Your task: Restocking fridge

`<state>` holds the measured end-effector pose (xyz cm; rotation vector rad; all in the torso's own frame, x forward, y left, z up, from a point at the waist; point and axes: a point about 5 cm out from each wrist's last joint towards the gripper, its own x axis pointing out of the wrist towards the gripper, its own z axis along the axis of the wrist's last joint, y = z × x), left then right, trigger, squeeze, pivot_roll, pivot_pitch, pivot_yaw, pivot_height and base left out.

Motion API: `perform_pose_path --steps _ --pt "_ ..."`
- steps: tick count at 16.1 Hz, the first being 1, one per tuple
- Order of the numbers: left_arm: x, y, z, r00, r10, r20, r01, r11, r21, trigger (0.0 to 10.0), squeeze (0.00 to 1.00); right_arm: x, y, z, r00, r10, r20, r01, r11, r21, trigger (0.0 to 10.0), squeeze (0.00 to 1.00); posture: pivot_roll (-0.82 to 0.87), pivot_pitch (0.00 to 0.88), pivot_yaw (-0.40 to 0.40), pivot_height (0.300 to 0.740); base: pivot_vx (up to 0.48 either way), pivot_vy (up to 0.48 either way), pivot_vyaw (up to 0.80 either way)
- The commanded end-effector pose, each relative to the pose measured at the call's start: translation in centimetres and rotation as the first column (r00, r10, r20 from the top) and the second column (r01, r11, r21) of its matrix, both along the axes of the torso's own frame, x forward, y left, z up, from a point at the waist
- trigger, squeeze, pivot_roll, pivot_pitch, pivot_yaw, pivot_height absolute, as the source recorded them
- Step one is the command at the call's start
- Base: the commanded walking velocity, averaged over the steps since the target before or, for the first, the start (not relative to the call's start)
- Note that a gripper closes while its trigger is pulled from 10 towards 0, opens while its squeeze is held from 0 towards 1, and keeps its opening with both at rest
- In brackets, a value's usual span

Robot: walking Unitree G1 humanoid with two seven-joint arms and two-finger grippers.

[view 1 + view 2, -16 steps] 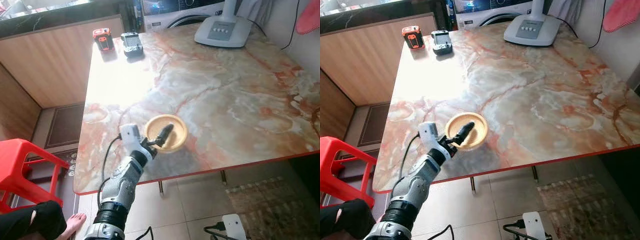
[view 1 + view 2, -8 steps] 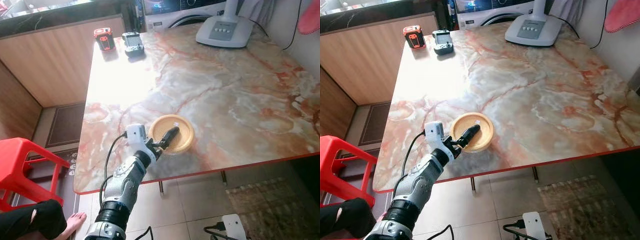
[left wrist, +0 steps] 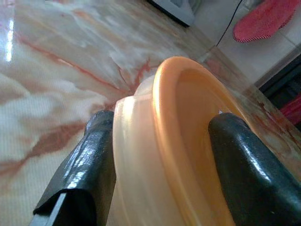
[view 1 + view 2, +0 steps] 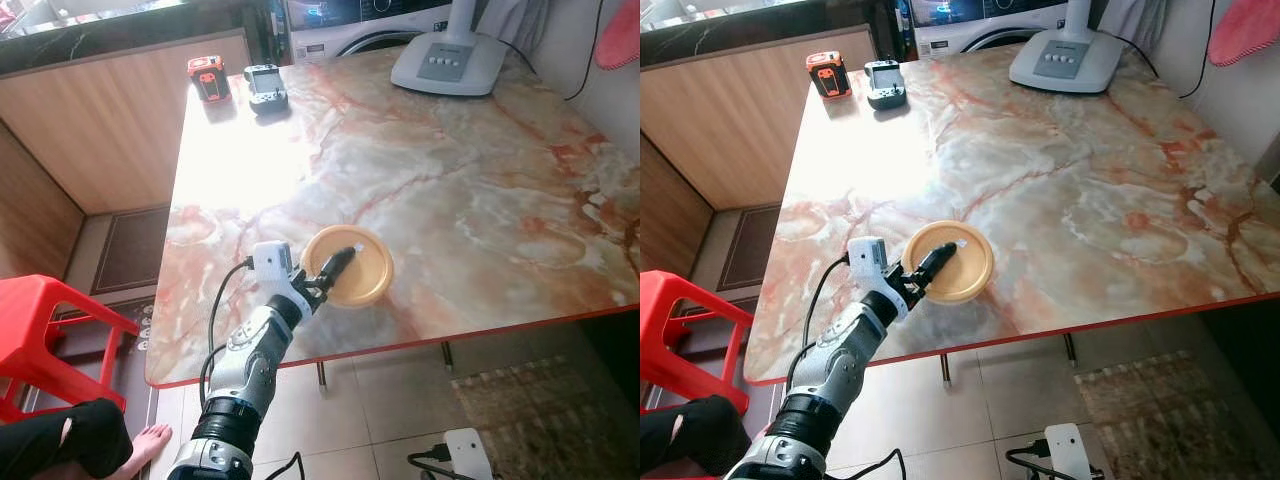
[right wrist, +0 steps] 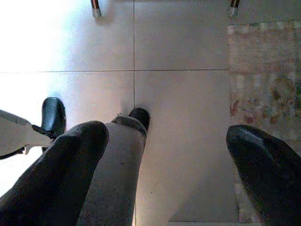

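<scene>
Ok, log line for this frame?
left end effector: shut on yellow bowl rim | bowl: just above marble table near edge | right end effector: open, idle

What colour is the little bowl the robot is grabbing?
The bowl is orange-yellow, clearest in the left wrist view.

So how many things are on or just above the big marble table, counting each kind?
Yellow bowl, held at its rim by the left gripper: 1
Small gadgets at the far corner, one orange, one grey: 2
White fan base: 1
Total: 4
</scene>
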<state>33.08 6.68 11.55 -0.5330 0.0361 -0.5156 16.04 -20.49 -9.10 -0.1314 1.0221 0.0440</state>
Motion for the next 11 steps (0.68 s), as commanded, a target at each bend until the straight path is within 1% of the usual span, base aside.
perform_pose_path --steps 1,6,9,11 --pt "0.0 0.3 -0.3 1.000 0.000 -0.002 0.000 1.000 0.016 0.0 0.00 -0.6 0.4 -0.3 1.000 0.002 -0.025 -0.002 1.000 0.009 10.0 0.00 -0.08 0.115 0.106 0.740 0.000 0.000 0.00" --pt "0.2 0.7 0.6 0.999 0.034 0.025 -0.033 0.999 -0.037 0.0 0.00 -0.6 0.3 -0.3 1.000 0.000 -0.024 0.000 1.000 0.007 10.0 0.00 -0.08 0.115 0.103 0.740 0.000 0.000 0.00" --pt "0.2 0.7 0.8 0.999 0.029 0.030 -0.028 0.999 -0.046 0.0 0.00 -0.6 0.3 -0.3 1.000 0.001 -0.024 -0.001 1.000 0.007 10.0 0.00 -0.08 0.115 0.105 0.740 0.000 0.000 0.00" --pt "0.1 0.8 0.7 0.999 0.025 0.028 -0.024 0.999 -0.038 0.0 0.00 -0.6 0.3 -0.3 1.000 0.000 -0.025 0.000 1.000 0.008 10.0 0.00 -0.08 0.116 0.104 0.740 0.000 0.000 0.00"
